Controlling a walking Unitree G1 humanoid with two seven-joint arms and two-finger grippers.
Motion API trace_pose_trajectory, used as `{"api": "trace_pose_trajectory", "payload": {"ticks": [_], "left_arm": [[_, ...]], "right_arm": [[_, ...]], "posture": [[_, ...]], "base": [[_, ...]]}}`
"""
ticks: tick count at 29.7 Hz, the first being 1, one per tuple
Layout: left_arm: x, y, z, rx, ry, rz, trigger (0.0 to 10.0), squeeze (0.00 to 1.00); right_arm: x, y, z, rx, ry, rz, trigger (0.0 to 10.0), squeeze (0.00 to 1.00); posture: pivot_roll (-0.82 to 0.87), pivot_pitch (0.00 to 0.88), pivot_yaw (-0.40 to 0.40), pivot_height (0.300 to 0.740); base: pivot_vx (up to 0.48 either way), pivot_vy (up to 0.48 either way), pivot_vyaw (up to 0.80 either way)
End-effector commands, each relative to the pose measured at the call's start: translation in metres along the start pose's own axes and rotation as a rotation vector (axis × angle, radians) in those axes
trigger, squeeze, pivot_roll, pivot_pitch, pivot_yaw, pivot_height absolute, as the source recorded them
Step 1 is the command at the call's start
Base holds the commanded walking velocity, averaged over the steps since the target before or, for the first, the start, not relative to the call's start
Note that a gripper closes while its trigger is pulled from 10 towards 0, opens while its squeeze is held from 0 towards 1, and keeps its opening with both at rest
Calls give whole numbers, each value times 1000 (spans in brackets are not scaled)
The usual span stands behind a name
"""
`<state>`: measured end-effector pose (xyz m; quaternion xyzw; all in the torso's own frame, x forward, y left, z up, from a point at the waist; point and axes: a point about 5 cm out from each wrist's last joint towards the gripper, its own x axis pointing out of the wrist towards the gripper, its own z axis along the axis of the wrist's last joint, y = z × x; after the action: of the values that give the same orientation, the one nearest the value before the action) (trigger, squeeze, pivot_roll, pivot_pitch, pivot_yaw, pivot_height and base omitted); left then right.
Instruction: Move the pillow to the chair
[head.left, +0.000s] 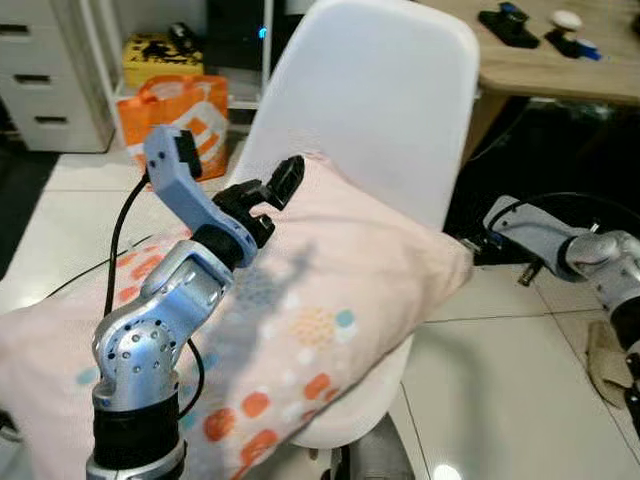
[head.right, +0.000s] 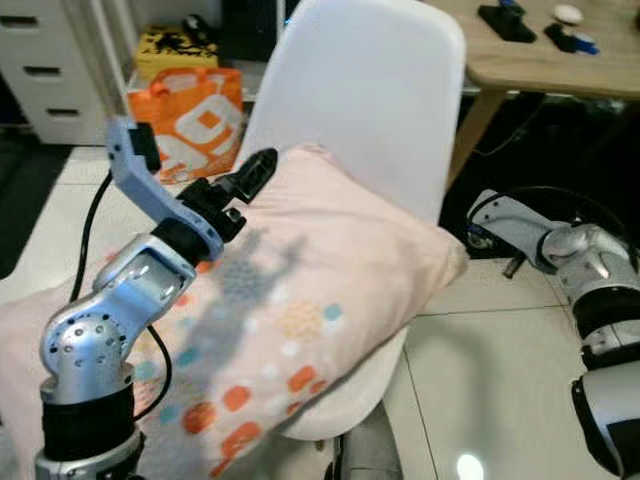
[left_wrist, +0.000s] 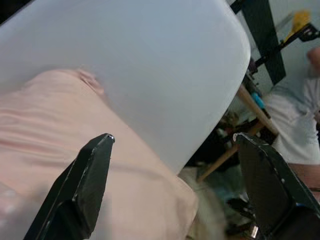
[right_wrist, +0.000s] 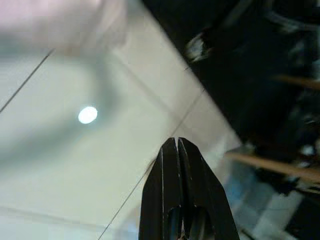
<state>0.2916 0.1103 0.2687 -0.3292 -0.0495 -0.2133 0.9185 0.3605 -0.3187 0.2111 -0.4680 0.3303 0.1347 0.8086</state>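
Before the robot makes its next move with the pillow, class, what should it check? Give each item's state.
1. Pillow on the chair seat: ok, lying against the white backrest.
2. Pillow fully supported: not ok, one end hangs off the seat toward the robot.
3. Left gripper released: ok, fingers open above the pillow.
4. Right gripper free: ok, shut on nothing, over the floor tiles.
5. Pillow's balance if left alone: cannot tell.

Pale pink pillow (head.left: 340, 290), orange-teal dots, lies tilted across white chair (head.left: 380, 90) seat, overhanging front
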Motion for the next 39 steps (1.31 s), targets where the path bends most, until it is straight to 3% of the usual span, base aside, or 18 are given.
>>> {"api": "trace_pose_trajectory", "payload": {"ticks": [1, 2, 3, 10, 11, 14, 16, 18, 19, 20, 21, 22, 25, 29, 30, 31, 32, 39], "left_arm": [[1, -3, -1, 33, 15, 1, 10000, 0], [1, -3, -1, 33, 15, 1, 10000, 0], [1, -2, -1, 48, 14, 11, 10000, 0], [1, -1, -2, 61, 11, 19, 10000, 0], [1, 0, -1, 77, 5, 29, 10000, 0], [0, 4, 0, 118, -2, 56, 10000, 0], [-2, 17, 2, 237, -9, 145, 10000, 0], [-3, 23, 2, 286, -9, 178, 10000, 0], [-3, 30, 1, 330, 2, 219, 10000, 0], [-3, 30, 1, 330, 2, 219, 10000, 0], [-4, 38, -2, 396, 18, 267, 10000, 0], [-6, 44, -5, 457, 45, 304, 10000, 0], [-9, 52, -9, 511, 68, 344, 10000, 0], [-11, 54, -11, 522, 77, 360, 10000, 0], [-14, 58, -14, 528, 88, 383, 10000, 0], [-14, 58, -14, 528, 88, 383, 10000, 0], [-18, 64, -18, 528, 104, 417, 10000, 0], [-27, 84, -28, 522, 125, 515, 10000, 0]], "right_arm": [[-5, 0, 8, -21, 2, 93, 0, 0], [-5, 0, 8, -21, 2, 93, 0, 0], [0, 15, 14, -30, -4, 204, 0, 0], [9, 27, 14, -14, -2, 226, 0, 0], [12, 26, 17, -1, -17, 187, 10000, 0], [14, 24, 23, 61, -64, 143, 10000, 0], [14, 15, 40, 199, -188, 45, 10000, 39], [13, 13, 46, 252, -228, 23, 10000, 39], [13, 12, 52, 296, -272, 13, 10000, 675], [13, 12, 52, 296, -272, 13, 10000, 675], [13, 14, 57, 352, -320, 26, 10000, 1000], [13, 18, 63, 412, -379, 51, 10000, 1000], [16, 27, 71, 488, -453, 85, 10000, 1000], [17, 32, 76, 517, -489, 105, 10000, 1000], [19, 37, 82, 562, -527, 122, 10000, 443], [19, 37, 82, 562, -527, 122, 10000, 443], [21, 42, 86, 597, -550, 136, 10000, 0], [33, 65, 93, 721, -582, 191, 10000, 0]], "posture": [[-195, 168, -181, 556], [-195, 168, -181, 556], [-193, 162, -191, 556], [-188, 162, -195, 556], [-184, 161, -195, 556], [-184, 159, -195, 556], [-173, 152, -180, 556], [-170, 150, -177, 556], [-157, 144, -170, 556], [-157, 144, -170, 556], [-140, 140, -167, 556], [-129, 138, -165, 556], [-120, 134, -165, 556], [-113, 127, -166, 556], [-108, 118, -164, 556], [-108, 118, -164, 556], [-101, 110, -163, 556], [-110, 90, -181, 556]], "base": [[0, 0, 0], [0, 0, 0], [0, 0, 0], [0, 0, 0], [0, 0, 0], [0, 0, 0], [0, 0, 0], [0, 0, 0], [0, 0, 0], [0, 0, 0], [0, 0, 0], [0, 0, 0], [0, 0, 0], [0, 0, 0], [0, 0, 0], [0, 0, 0], [0, 0, 0], [0, 0, 0]]}}
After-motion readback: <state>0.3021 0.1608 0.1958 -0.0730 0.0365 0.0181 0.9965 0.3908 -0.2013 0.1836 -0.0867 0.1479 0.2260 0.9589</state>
